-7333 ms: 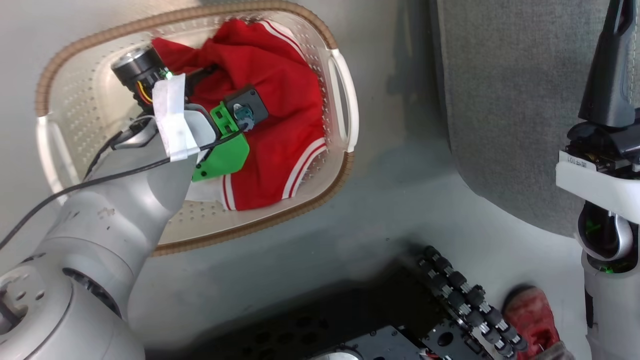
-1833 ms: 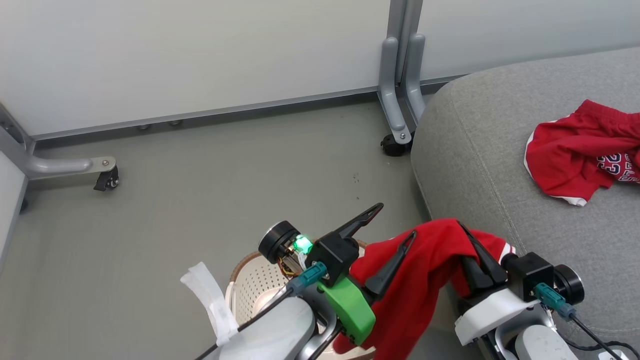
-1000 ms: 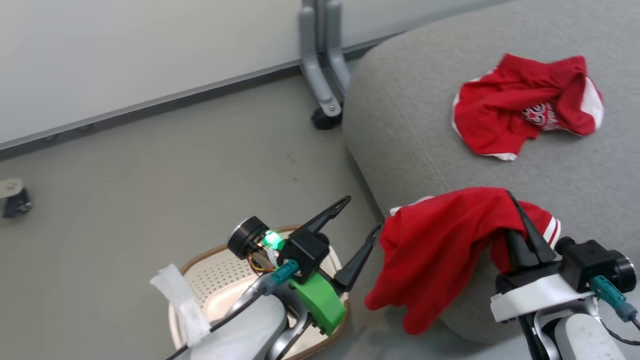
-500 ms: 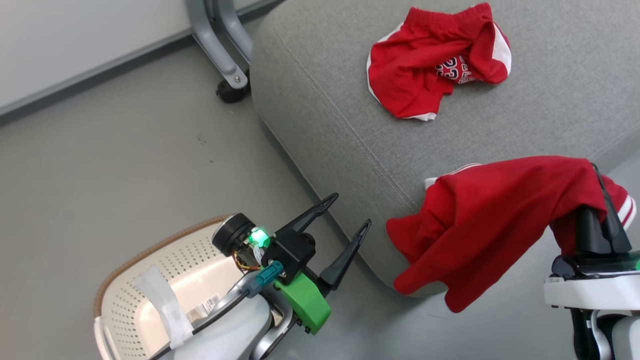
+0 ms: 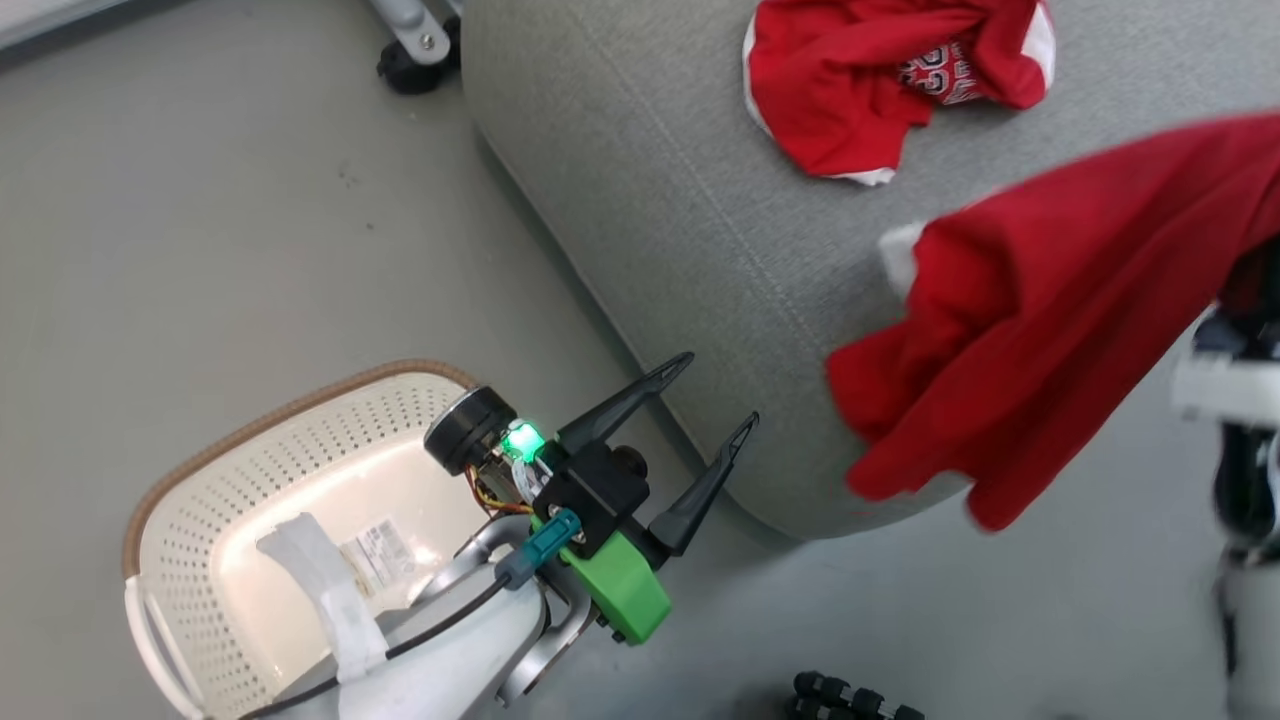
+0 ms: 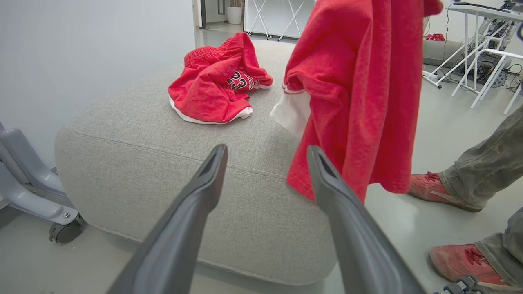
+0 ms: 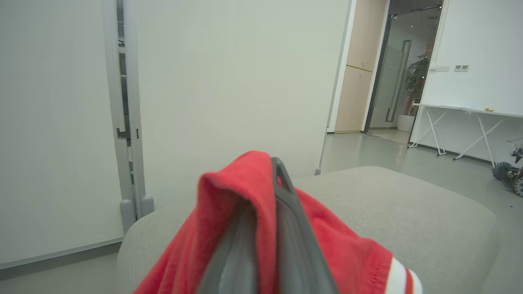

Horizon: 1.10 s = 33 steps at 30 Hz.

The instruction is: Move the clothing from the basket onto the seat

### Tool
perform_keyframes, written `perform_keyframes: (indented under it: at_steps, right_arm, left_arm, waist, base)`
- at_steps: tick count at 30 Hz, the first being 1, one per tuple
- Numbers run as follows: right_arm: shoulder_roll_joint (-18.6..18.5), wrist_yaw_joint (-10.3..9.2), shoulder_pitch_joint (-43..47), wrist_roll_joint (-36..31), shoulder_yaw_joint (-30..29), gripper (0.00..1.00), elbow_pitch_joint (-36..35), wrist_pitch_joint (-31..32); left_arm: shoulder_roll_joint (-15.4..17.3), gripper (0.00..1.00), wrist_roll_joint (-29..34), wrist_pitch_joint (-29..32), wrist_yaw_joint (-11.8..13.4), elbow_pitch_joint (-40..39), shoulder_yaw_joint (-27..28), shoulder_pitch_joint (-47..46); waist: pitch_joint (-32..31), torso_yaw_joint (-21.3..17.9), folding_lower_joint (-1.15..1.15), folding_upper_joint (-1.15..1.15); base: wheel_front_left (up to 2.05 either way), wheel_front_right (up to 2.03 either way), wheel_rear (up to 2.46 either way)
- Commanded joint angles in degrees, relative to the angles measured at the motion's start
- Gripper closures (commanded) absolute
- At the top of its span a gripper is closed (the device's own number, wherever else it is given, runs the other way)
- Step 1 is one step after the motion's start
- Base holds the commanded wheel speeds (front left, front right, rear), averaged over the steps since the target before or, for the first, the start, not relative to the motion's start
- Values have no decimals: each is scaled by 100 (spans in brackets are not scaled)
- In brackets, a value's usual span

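One red garment hangs in the air over the front edge of the grey seat, draped over my right gripper, which is shut on it. The same garment dangles just right of my left gripper. The other red garment, with a printed emblem, lies crumpled on the seat. My left gripper is open and holds nothing, above the floor between the seat and the basket. Inside the basket I see bare bottom and a label.
A person's red shoes and trouser legs stand on the floor right of the seat. A grey frame leg with a caster sits by the seat's left corner. White folding tables are farther back. My base's roller wheel is at the bottom.
The head camera has swung down towards the basket and seat. My right gripper has lifted the red garment higher and further over the seat. The left gripper stays open.
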Motion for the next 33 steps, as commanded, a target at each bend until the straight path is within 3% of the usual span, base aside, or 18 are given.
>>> perform_keyframes:
  at_steps: [1,7,14,20,24,33]
  right_arm:
    - [-132,-3,-412,15,-58,100,124,-17]
    - [-686,-2,-2439,130,-366,100,916,-18]
    - [-1704,-3,-4478,-85,-568,100,1893,-17]
    - [-2220,-3,-4834,-420,-691,100,2669,-17]
    - [-2129,-5,-4343,-697,-838,100,3230,-17]
    - [-1287,-5,-2954,-1100,-1265,100,3807,-17]
  left_arm:
    - [87,0,97,44,13,-70,-19,-106]
    - [134,0,75,251,86,-292,28,-270]
    - [90,0,130,377,114,-361,50,-526]
    - [77,0,148,345,124,-325,8,-561]
    - [120,0,147,366,140,-303,-9,-567]
    - [176,0,108,433,141,-266,-53,-593]
  waist:
    - [422,335,0,0]
    - [833,643,0,0]
    - [1246,1016,0,0]
    - [1491,1183,0,0]
    - [1638,1157,0,0]
    - [1647,1059,0,0]
  base:
    - [0,0,0]
    - [0,0,0]
    - [0,0,0]
    - [0,0,0]
    - [0,0,0]
    - [0,0,0]
